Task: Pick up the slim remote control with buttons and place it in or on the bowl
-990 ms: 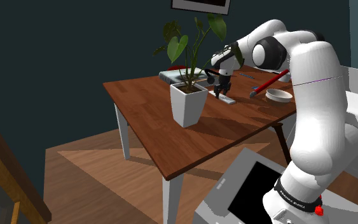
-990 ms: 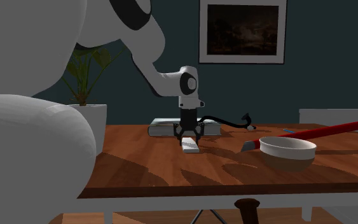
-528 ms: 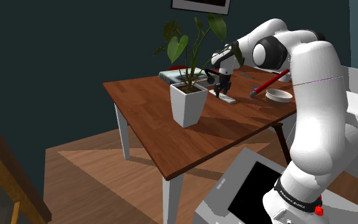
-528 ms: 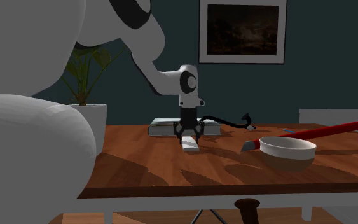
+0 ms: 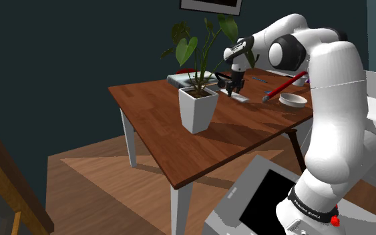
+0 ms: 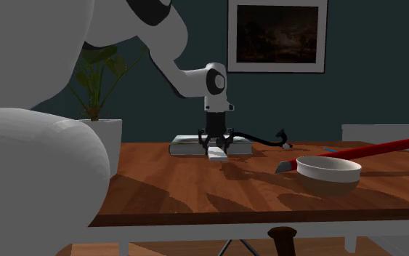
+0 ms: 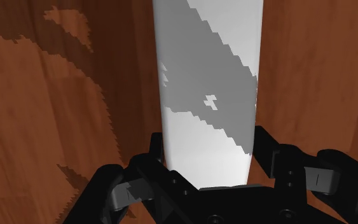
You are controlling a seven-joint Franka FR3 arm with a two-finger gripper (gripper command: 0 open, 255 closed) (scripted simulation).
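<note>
The slim remote (image 6: 216, 153), drawn plain pale grey, hangs a little above the wooden table (image 6: 195, 196), clasped at one end by my black gripper (image 6: 216, 148). In the wrist view the remote (image 7: 206, 83) runs straight out between the two fingers (image 7: 153, 156), with the tabletop below it. From the shoulder view the gripper (image 5: 232, 88) and the remote (image 5: 241, 97) are just behind the plant pot. The shallow pale bowl (image 5: 293, 100) rests on the table towards that view's right; in the second exterior view the bowl (image 6: 329, 169) lies right of the gripper and nearer the camera.
A white pot with a leafy plant (image 5: 198, 110) stands close beside the gripper. A flat book (image 6: 184, 148) lies behind it. A red-handled tool (image 6: 373, 150) slants over the bowl's far side, and a black curved object (image 6: 268, 138) lies behind.
The gripper has risen with the remote, which lay on the table a second ago and now hangs clear of the surface.
</note>
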